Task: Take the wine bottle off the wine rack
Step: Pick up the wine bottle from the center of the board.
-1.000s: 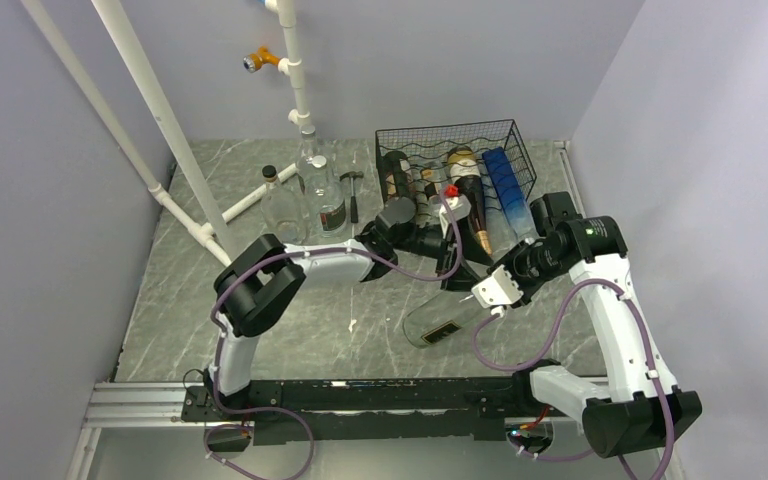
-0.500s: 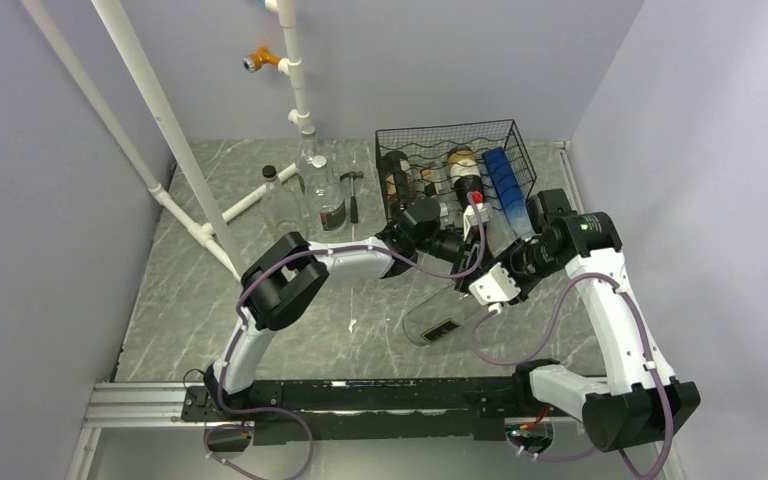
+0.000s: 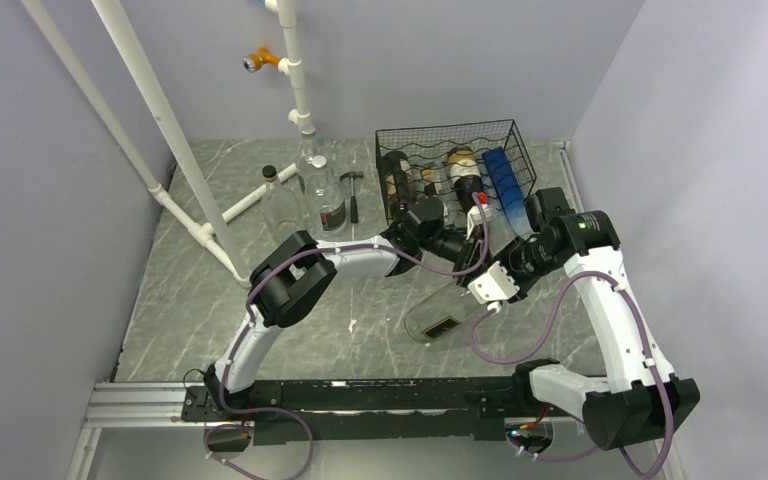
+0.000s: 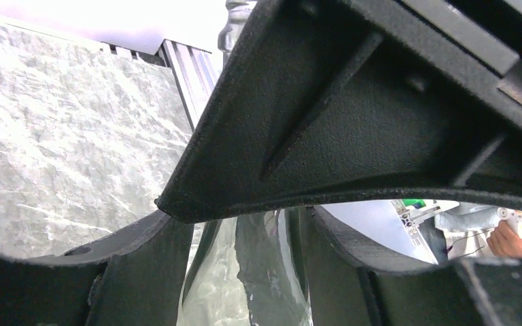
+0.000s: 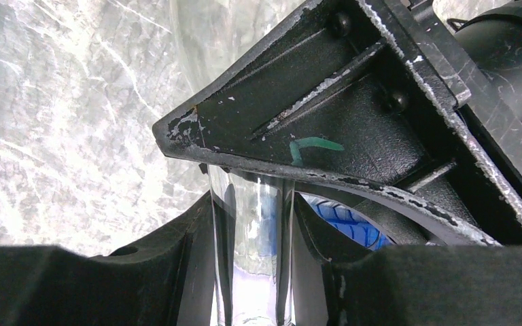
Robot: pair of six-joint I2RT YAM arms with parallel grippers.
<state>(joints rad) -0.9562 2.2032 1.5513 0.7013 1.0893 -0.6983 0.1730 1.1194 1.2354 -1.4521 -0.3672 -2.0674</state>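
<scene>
The wine bottle (image 3: pixel 440 320) is clear glass with a dark label. It lies tilted in front of the black wire wine rack (image 3: pixel 455 140), base toward me and neck toward the rack. My right gripper (image 3: pixel 493 286) is shut on its neck; the clear neck (image 5: pixel 255 244) stands between the right gripper's (image 5: pixel 255 272) fingers. My left gripper (image 3: pixel 465 258) reaches in from the left, just below the right one. In the left wrist view the glass (image 4: pixel 272 272) fills the gap of the left gripper (image 4: pixel 262 268), with both fingers against it.
Inside the rack lie dark bottles (image 3: pixel 397 180), a gold-labelled bottle (image 3: pixel 463 170) and a blue bottle (image 3: pixel 508 185). Three clear bottles (image 3: pixel 282 210) (image 3: pixel 322 195) and a hammer (image 3: pixel 353 192) stand left of the rack. White pipes (image 3: pixel 160 130) cross at the left. A wall rises close on the right.
My left arm has shifted slightly at the bottle in front of the rack, and its jaws have closed in around the glass. The right gripper has kept its hold and barely moved.
</scene>
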